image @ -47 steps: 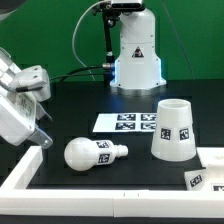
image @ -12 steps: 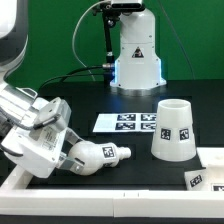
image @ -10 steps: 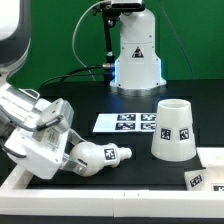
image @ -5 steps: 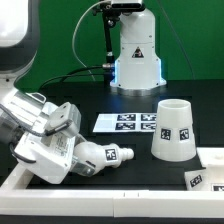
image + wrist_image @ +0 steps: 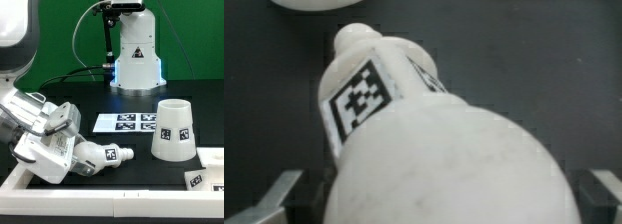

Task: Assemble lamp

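Observation:
The white lamp bulb (image 5: 103, 156) lies on its side on the black table, its tagged neck pointing to the exterior view's right. My gripper (image 5: 72, 158) is low at the exterior view's left, around the bulb's round end. In the wrist view the bulb (image 5: 434, 140) fills the space between my gripper (image 5: 438, 196) fingers (image 5: 283, 195); the jaws have closed on it. The tapered lamp shade (image 5: 174, 128) stands mouth down at the right. The blocky lamp base (image 5: 197, 180) lies at the front right.
The marker board (image 5: 132, 122) lies flat behind the bulb. A white robot pedestal (image 5: 135, 50) stands at the back. A long white rail (image 5: 130, 203) runs along the front edge and turns back at the left.
My gripper came down from the left over the bulb's round end. The bulb shifted slightly to the right. The jaws have just closed on the bulb.

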Controlling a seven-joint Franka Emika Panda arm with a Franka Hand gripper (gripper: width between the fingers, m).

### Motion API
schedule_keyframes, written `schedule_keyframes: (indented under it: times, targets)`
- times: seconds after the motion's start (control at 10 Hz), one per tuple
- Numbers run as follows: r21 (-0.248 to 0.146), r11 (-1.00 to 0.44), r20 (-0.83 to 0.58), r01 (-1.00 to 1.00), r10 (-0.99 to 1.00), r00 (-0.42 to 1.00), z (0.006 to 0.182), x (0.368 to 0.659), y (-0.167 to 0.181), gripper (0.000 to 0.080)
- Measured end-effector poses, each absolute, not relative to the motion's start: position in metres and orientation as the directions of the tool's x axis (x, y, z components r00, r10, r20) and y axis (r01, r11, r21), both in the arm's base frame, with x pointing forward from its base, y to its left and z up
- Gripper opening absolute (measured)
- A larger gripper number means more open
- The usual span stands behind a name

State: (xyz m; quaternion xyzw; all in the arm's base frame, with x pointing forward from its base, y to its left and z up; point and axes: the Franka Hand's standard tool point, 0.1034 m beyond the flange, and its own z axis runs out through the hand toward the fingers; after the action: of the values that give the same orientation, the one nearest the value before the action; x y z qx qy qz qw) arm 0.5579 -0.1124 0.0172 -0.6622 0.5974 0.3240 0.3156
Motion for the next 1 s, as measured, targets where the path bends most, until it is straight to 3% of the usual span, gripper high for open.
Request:
schedule_keyframes:
  times: [0.1, 0.3, 0.4, 0.5, 0.8, 0.9, 1.0]
  targets:
    - [-0.049, -0.124, -0.787, -0.991, -0.606, 0.115, 0.032, 0.564, -0.109, 0.0571]
    - [-0.108, -0.187, -0.765, -0.976, -0.611, 0.202, 0.086, 0.577, -0.091, 0.0573]
    - [-0.136, -0.209, -0.707, -0.968, -0.664, 0.243, 0.095, 0.587, -0.092, 0.0573]
    - [-0.157, -0.206, -0.641, -0.966, -0.723, 0.258, 0.093, 0.592, -0.091, 0.0574]
    - [-0.179, -0.204, -0.484, -0.962, -0.833, 0.267, 0.098, 0.605, -0.082, 0.0574]
    - [-0.172, -0.242, -0.402, -0.955, -0.867, 0.292, 0.123, 0.618, -0.057, 0.0574]
    - [-0.191, -0.305, -0.336, -0.933, -0.873, 0.355, 0.150, 0.627, -0.030, 0.0574]
